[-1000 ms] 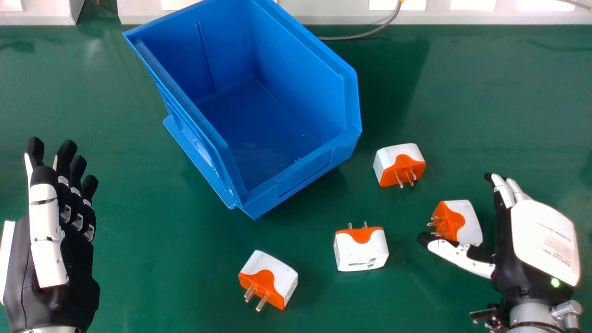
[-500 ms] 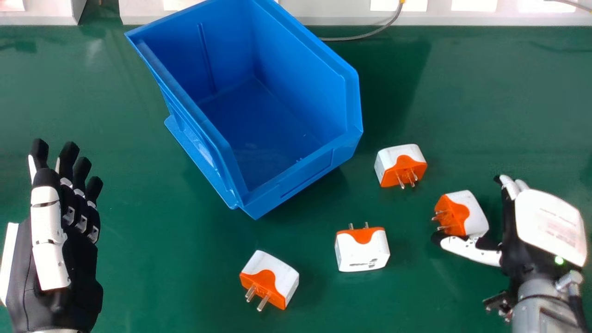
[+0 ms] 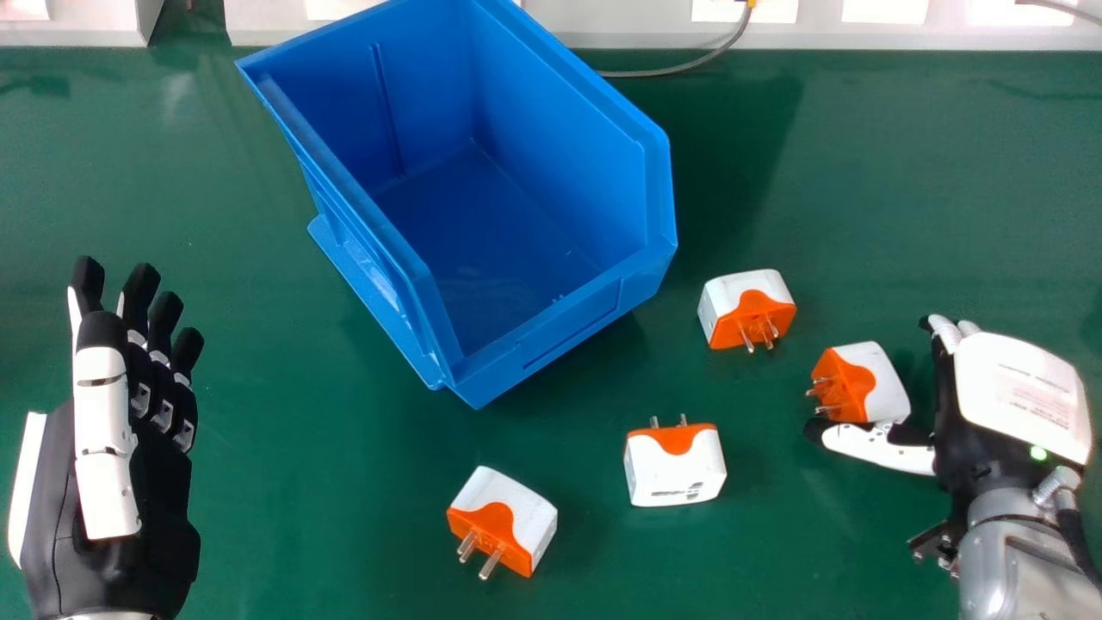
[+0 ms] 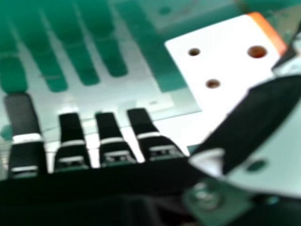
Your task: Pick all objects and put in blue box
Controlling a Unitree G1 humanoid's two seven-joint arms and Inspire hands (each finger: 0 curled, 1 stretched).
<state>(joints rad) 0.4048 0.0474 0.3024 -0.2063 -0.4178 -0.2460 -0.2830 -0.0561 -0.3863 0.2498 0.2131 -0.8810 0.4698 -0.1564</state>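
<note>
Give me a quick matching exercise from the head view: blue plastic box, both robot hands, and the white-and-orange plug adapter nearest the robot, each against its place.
Things:
1. Blue plastic box
2. Left hand
3. Right hand
4. Nearest white-and-orange plug adapter

Places:
A. Right side, thumb beside another adapter
B. Lower middle, prongs towards the robot
C. Top, left of centre
D. Left side, lower half

Pairs: 1-C, 2-D, 3-A, 4-B
</note>
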